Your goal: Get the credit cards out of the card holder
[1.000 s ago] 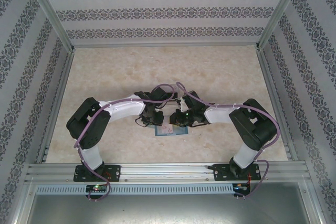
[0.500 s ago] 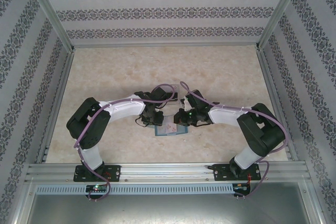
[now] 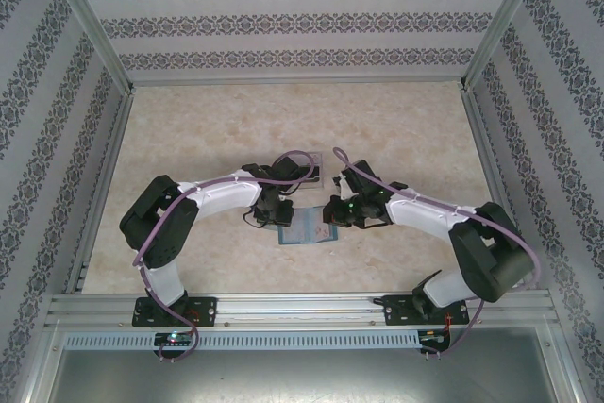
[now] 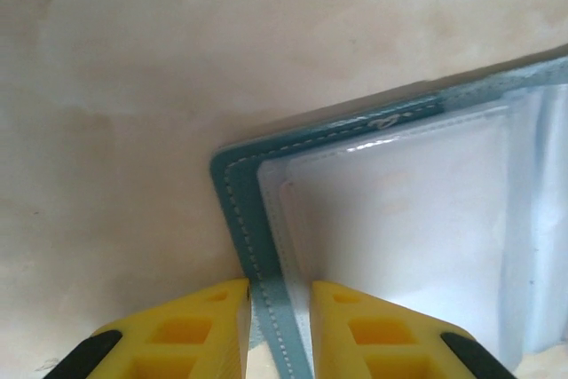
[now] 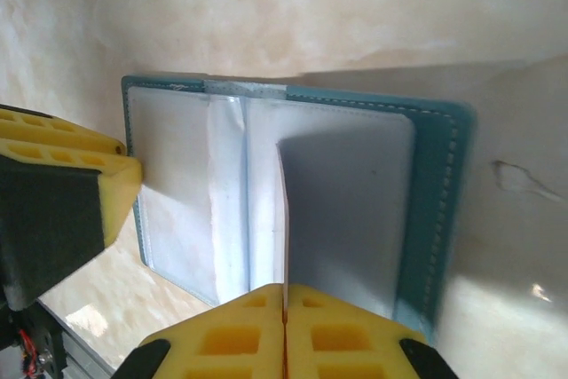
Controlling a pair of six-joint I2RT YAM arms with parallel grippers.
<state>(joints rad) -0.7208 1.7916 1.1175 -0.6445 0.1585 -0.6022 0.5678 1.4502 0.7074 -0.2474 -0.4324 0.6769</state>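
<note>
Left gripper [image 4: 277, 301] rests at the card holder's left edge; right gripper [image 5: 284, 297] pinches tight on a pale credit card [image 5: 337, 210].

The teal card holder [image 5: 439, 210] lies open, flat on the counter [image 3: 189, 139]; one thin pale credit card [image 5: 283, 219] stands edge-up from its panel.
</note>
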